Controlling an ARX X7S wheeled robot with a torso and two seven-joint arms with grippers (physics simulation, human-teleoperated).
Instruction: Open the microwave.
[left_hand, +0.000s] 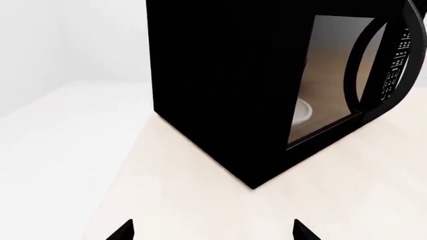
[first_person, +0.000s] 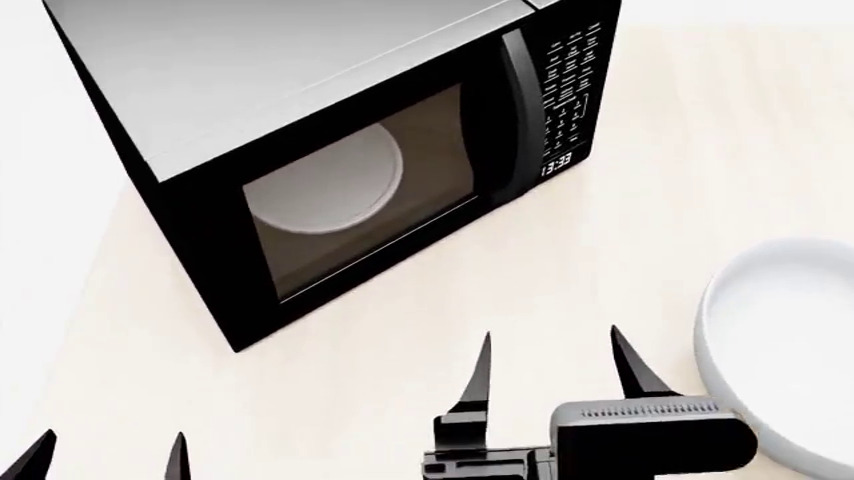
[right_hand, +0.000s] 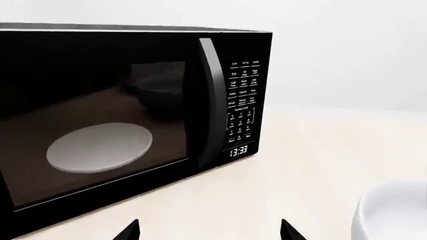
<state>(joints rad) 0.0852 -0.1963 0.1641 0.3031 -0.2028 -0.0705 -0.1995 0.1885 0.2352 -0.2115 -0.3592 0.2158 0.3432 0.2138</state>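
The microwave (first_person: 334, 150), heavy and rigid, is best gripped at its vertical handle (first_person: 523, 110), frame centre; both end effectors are spread apart.

Pale beige countertop (first_person: 561, 270) before plain white walls (right_hand: 347, 50).
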